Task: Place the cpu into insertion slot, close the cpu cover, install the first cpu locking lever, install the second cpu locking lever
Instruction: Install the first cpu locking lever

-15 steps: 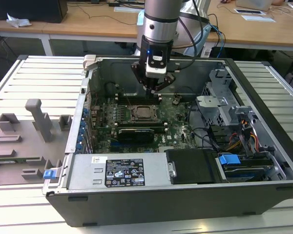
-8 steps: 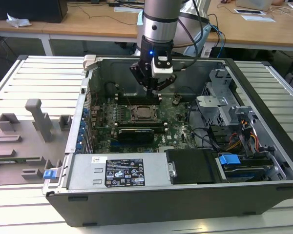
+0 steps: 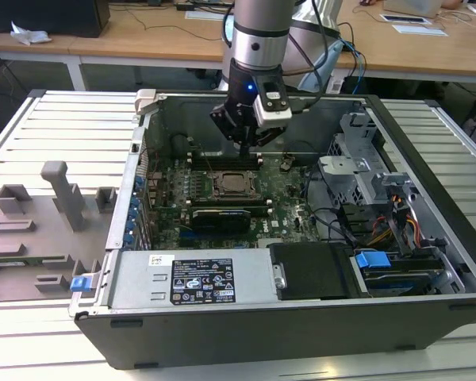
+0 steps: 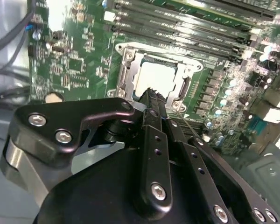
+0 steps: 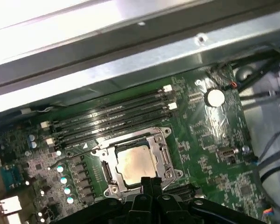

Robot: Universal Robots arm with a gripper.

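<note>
The cpu (image 5: 136,163) lies flat in the insertion slot (image 3: 232,185), its pale metal top showing in both wrist views (image 4: 155,78). The silvery cpu cover (image 5: 164,150) lies down around it, framing the chip in its window. A thin wire locking lever (image 5: 67,157) sticks out from one side of the socket; whether it is latched I cannot tell. My gripper (image 3: 244,149) hangs just above the socket's far edge, fingers (image 5: 145,183) pressed together and shut on nothing. In the second wrist view the fingertips (image 4: 152,94) hover over the socket's edge.
Long black memory slots (image 5: 107,116) run beside the socket. The case's metal wall (image 5: 130,60) rises behind the board. A drive cage with cables (image 3: 373,190) fills the exterior view's right, and the power supply (image 3: 190,278) sits at the front.
</note>
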